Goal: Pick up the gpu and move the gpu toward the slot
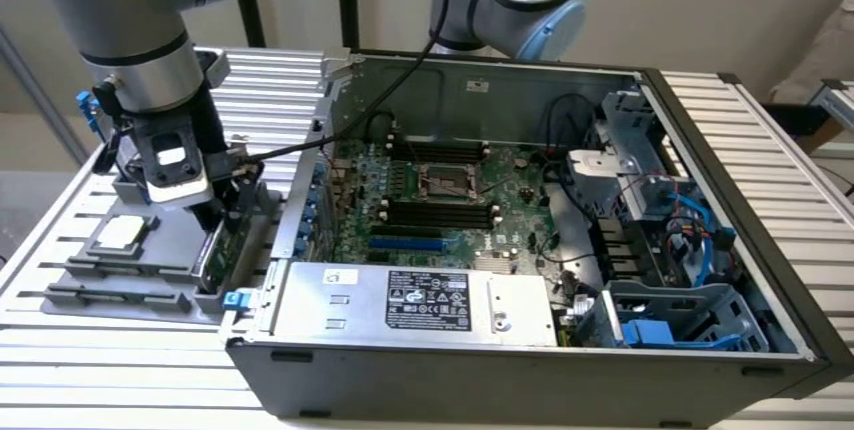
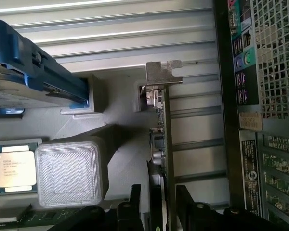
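The gpu (image 1: 218, 250) stands on edge in a grey parts holder (image 1: 80, 290), just outside the open computer case at the exterior view's left. In the wrist view the gpu (image 2: 160, 139) shows edge-on, a thin dark-green blade ending in a silvery bracket (image 2: 163, 73). My gripper (image 1: 227, 212) is low over it. The two dark fingers (image 2: 135, 207) straddle the card, one on each side with a small gap, so the gripper (image 2: 161, 207) is open. A blue slot (image 1: 407, 247) lies on the motherboard inside the case.
The case wall (image 1: 287, 240) rises right next to the holder, and its perforated rear panel (image 2: 260, 72) runs beside the card. A square silver chip (image 2: 14, 166) and a hard drive with blue rails (image 2: 33, 82) also sit in the holder. A second arm (image 1: 514, 5) stands behind the case.
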